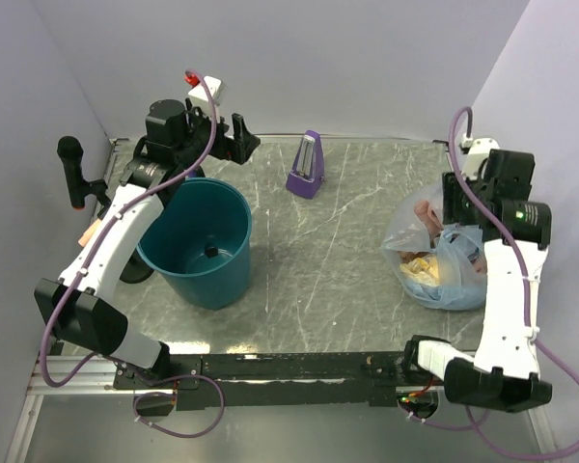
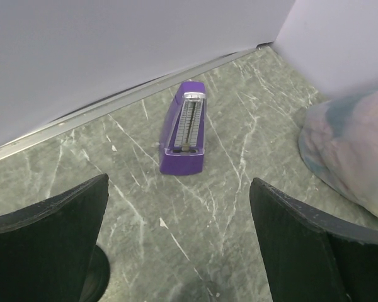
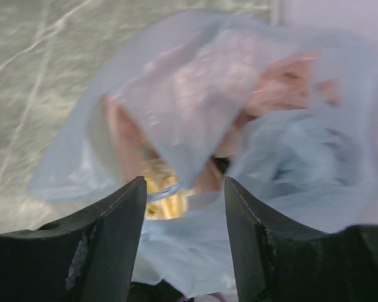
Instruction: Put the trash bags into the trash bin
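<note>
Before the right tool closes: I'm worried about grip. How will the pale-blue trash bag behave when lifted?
The pale-blue trash bag looks thin and crumpled, so it will probably hang limp. It lies against the clear stuffed bag, so lifting may drag that along.

We are seeing a purple metronome (image 1: 307, 166) standing upright toward the back of the grey-green marbled tabletop (image 1: 338, 280), well apart from a clear bag (image 1: 413, 224) of pink and yellow items that is lying near the right wall (image 1: 550, 116).
</note>
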Motion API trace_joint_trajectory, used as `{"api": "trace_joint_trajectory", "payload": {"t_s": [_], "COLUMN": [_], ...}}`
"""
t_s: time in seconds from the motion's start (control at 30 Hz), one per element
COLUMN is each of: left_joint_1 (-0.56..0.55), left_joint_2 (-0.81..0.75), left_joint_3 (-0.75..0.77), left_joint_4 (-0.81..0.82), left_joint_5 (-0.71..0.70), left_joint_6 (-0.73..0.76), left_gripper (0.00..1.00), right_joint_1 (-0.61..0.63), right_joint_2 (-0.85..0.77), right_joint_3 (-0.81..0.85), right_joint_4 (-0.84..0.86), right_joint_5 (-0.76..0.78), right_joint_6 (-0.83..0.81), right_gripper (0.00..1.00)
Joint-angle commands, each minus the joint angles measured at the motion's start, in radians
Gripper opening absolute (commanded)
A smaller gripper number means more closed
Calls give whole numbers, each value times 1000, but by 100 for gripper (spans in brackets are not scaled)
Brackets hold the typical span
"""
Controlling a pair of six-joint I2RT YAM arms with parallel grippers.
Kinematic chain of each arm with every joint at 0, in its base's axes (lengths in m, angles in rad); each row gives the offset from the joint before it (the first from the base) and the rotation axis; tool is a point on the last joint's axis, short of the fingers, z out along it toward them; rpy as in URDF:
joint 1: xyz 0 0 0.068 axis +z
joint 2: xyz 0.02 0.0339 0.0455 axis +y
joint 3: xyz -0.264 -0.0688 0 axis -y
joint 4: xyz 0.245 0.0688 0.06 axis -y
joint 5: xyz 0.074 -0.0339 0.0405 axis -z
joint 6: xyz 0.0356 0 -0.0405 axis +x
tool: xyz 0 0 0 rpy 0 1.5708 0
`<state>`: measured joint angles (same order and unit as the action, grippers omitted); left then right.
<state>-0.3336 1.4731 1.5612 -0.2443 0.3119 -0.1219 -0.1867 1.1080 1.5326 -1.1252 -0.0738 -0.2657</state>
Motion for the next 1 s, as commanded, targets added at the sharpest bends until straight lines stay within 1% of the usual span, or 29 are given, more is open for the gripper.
{"api": "trace_joint_trajectory", "payload": {"t_s": [0.0, 0.07, 0.17, 0.27, 0.43, 0.6, 0.7, 0.8, 0.83, 0.87, 0.9, 0.97], "left_joint_1": [-2, -4, -4, -4, -4, -2, -4, -4, -4, -4, -4, -4], "left_joint_2": [12, 12, 7, 10, 6, -16, -23, -28, -31, -31, -33, -34], "left_joint_3": [5, 3, -6, 3, 23, 2, -10, -24, -29, -33, -38, -50], "left_joint_4": [39, 40, 46, 31, -12, -21, -23, -21, -18, -16, -12, -6], "left_joint_5": [38, 32, 18, 9, 10, 0, -5, -11, -11, -11, -10, -4], "left_joint_6": [-45, -47, -39, -35, -13, -7, -13, -18, -21, -24, -27, -35], "left_gripper": [98, 98, 98, 98, 98, 98, 98, 98, 98, 97, 98, 98], "right_joint_1": [-26, -39, -59, -74, -115, -125, -126, -129, -135, -148, -161, -190], "right_joint_2": [19, 29, 27, 38, 98, 125, 121, 90, 84, 79, 76, 79], "right_joint_3": [112, 115, 75, 47, 67, 2, -28, -34, -29, -19, 6, 67], "right_joint_4": [-2, -33, -39, -18, 31, 125, 174, 225, 235, 240, 242, 214], "right_joint_5": [233, 284, 278, 310, 325, 315, 327, 359, 370, 377, 387, 361], "right_joint_6": [40, 42, 22, 20, -15, -69, -102, -147, -165, -177, -190, -196], "right_gripper": [59, 64, 67, 67, 67, 64, 55, 38, 27, 11, 0, 0]}}
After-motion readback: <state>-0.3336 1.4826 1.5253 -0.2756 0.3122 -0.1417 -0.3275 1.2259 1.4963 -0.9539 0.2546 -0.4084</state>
